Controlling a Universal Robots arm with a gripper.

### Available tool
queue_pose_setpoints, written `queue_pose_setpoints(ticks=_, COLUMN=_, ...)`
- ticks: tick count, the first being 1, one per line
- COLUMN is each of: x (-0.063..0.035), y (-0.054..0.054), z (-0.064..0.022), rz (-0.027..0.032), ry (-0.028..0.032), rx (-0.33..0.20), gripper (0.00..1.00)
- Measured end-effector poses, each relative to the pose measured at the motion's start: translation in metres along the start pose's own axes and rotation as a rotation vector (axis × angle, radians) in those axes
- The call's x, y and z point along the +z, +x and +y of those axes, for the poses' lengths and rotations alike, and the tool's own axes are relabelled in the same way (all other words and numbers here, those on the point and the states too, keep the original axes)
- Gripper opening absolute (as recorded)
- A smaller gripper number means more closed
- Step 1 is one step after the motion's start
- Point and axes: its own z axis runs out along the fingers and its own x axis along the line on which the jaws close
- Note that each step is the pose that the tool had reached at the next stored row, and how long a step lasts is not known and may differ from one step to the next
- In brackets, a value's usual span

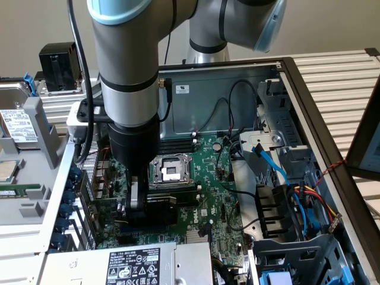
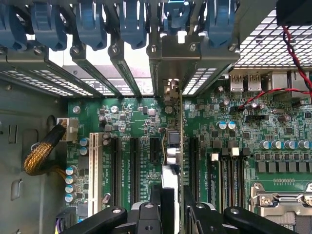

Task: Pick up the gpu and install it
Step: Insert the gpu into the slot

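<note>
So my gripper [image 2: 171,196] is clamped on the gpu [image 2: 172,141], which stands on edge down inside the case. It's lined up along a slot on the motherboard [image 2: 131,117], with its metal bracket [image 2: 168,58] up against the rear openings under the blue latches [image 2: 92,24]. Can't tell if it's fully seated. I reckon it's light and stiff but fragile, so I'd only pinch the shroud and board edges, never the components, and keep any push straight so nothing flexes.

The slatted bench [image 1: 341,74] carries the open computer case [image 1: 190,110].
</note>
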Motion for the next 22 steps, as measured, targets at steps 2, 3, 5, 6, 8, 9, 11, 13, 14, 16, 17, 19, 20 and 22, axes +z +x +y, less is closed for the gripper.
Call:
queue_pose_setpoints(ticks=2, x=0.0000, y=0.0000, z=0.0001, rz=0.0000, ry=0.0000, rx=0.000, gripper=0.27)
queue_pose_setpoints(ticks=3, x=0.0000, y=0.0000, z=0.0001, rz=0.0000, ry=0.0000, rx=0.000, gripper=0.27)
queue_pose_setpoints(ticks=5, x=0.0000, y=0.0000, z=0.0006, rz=0.0001, ry=0.0001, rx=-0.001, gripper=0.27)
queue_pose_setpoints(ticks=6, x=0.0000, y=0.0000, z=0.0006, rz=0.0001, ry=0.0001, rx=-0.002, gripper=0.27)
queue_pose_setpoints(ticks=8, x=0.0001, y=0.0000, z=0.0007, rz=0.0002, ry=0.0001, rx=-0.002, gripper=0.27)
queue_pose_setpoints(ticks=9, x=0.0001, y=0.0000, z=0.0008, rz=0.0002, ry=0.0001, rx=-0.002, gripper=0.27)
queue_pose_setpoints(ticks=11, x=0.0001, y=0.0000, z=0.0010, rz=0.0002, ry=0.0001, rx=-0.003, gripper=0.27)
queue_pose_setpoints(ticks=13, x=0.0001, y=0.0001, z=0.0013, rz=0.0002, ry=0.0001, rx=-0.003, gripper=0.27)
queue_pose_setpoints(ticks=14, x=0.0001, y=0.0001, z=0.0015, rz=0.0002, ry=0.0002, rx=-0.003, gripper=0.27)
queue_pose_setpoints(ticks=16, x=0.0002, y=0.0001, z=0.0020, rz=0.0002, ry=0.0002, rx=-0.003, gripper=0.27)
queue_pose_setpoints(ticks=17, x=0.0002, y=0.0001, z=0.0022, rz=0.0002, ry=0.0001, rx=-0.004, gripper=0.27)
queue_pose_setpoints(ticks=19, x=0.0001, y=0.0001, z=0.0024, rz=0.0003, ry=0.0000, rx=-0.004, gripper=0.27)
queue_pose_setpoints(ticks=20, x=0.0001, y=0.0001, z=0.0024, rz=0.0003, ry=0.0000, rx=-0.004, gripper=0.27)
queue_pose_setpoints(ticks=22, x=0.0002, y=0.0001, z=0.0025, rz=0.0003, ry=0.0001, rx=-0.004, gripper=0.27)
